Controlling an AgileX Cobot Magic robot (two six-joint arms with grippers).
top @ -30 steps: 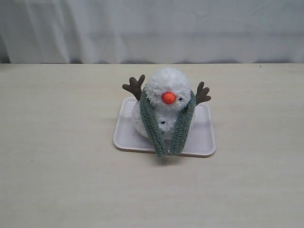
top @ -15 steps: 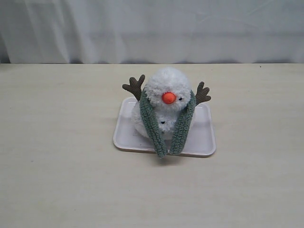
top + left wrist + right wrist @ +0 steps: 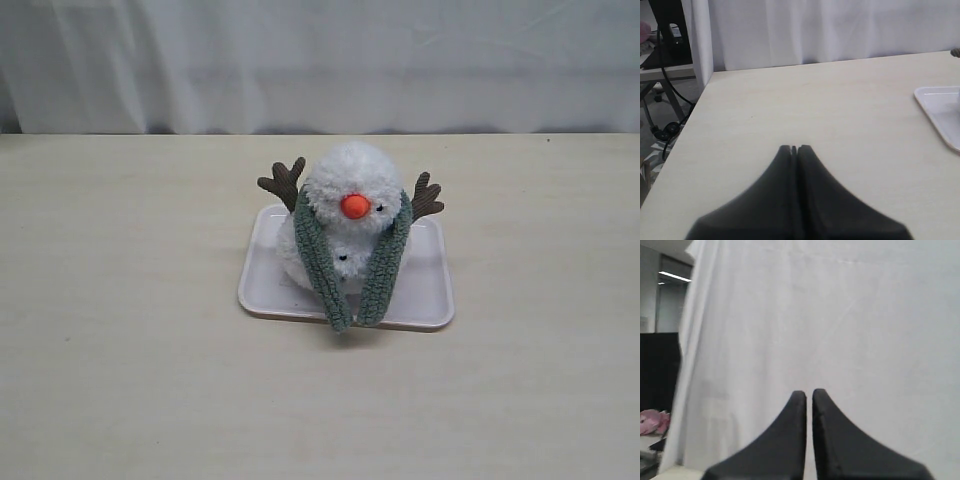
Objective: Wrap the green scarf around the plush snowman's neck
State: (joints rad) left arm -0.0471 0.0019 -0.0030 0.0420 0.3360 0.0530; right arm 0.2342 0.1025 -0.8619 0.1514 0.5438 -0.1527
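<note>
The plush snowman sat on a pale tray at the centre of the exterior view, on the bench. The green scarf hung round its neck. Both ends fell down the front, uncrossed, and their tips met at the tray's lower rim. The knit looked soft, limp and light, and fuzzy enough to pinch without slipping. A hold just above one hanging tip seemed best. The snowman looked light and likely to tip if tugged. The left end effector was pressed together over bare bench. The right end effector, likewise pressed together, faced a white curtain.
</note>
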